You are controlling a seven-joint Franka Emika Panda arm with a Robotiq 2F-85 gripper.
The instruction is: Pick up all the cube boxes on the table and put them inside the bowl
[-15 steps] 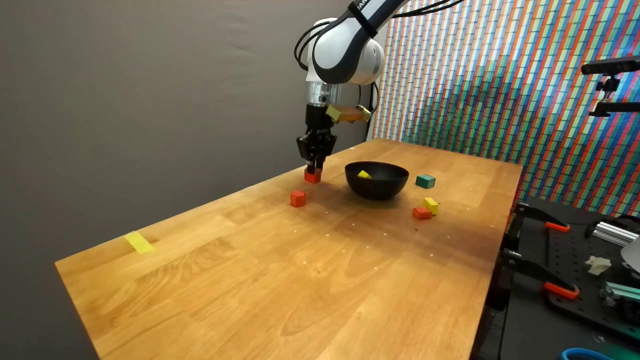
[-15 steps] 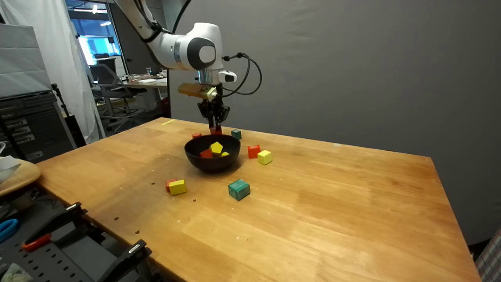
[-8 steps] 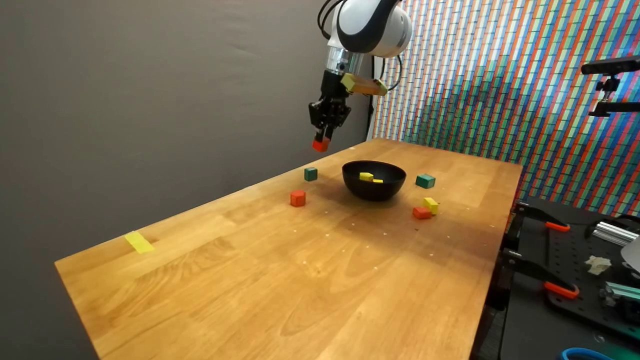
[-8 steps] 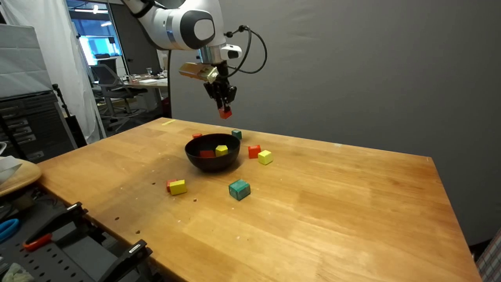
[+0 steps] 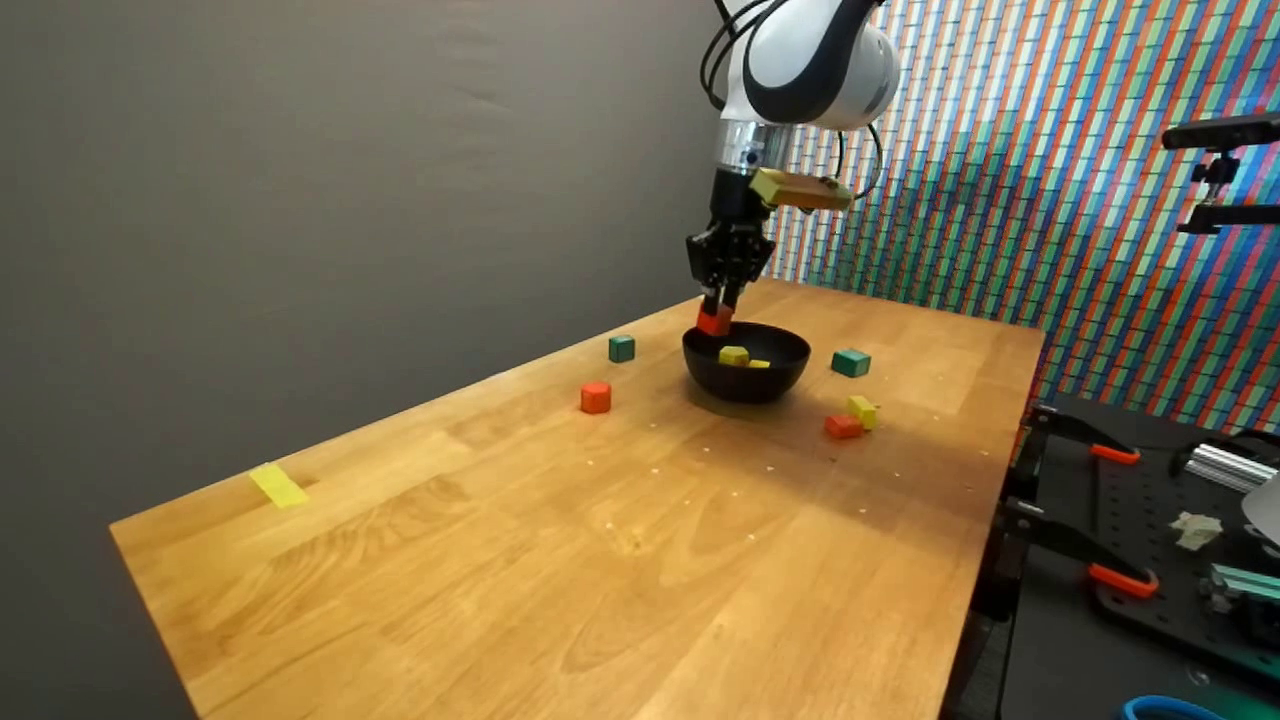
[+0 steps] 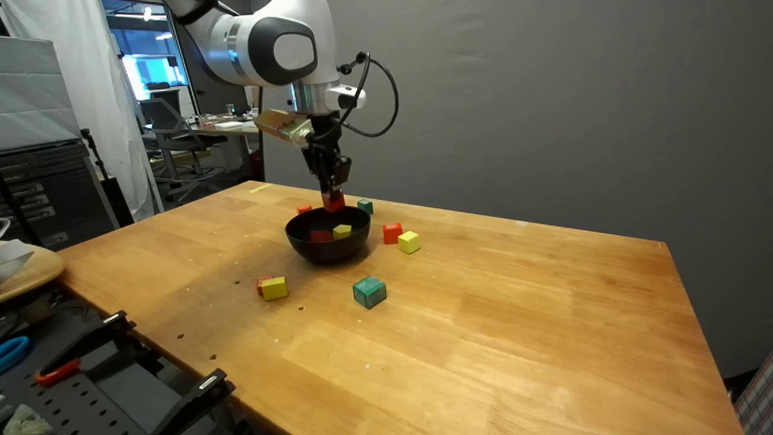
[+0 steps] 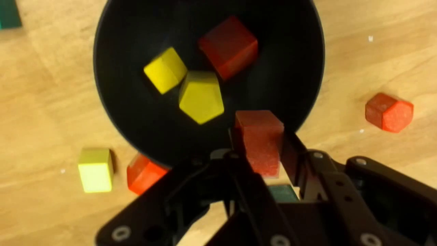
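Currently red cube [image 7: 262, 148] pinched between tips of gripper [image 5: 719, 303], over bowl [image 5: 745, 386] near its rim.

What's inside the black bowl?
A yellow cube, a yellow pentagonal block and a red block. In the wrist view, the end effector and the red piece it grips cover part of the black bowl; anything beneath is hidden there.

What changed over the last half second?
The gripper carried the red block down and across to the bowl, right by its rim; contact unclear. Grip kept, nothing released. The bowl and other blocks show no visible move.
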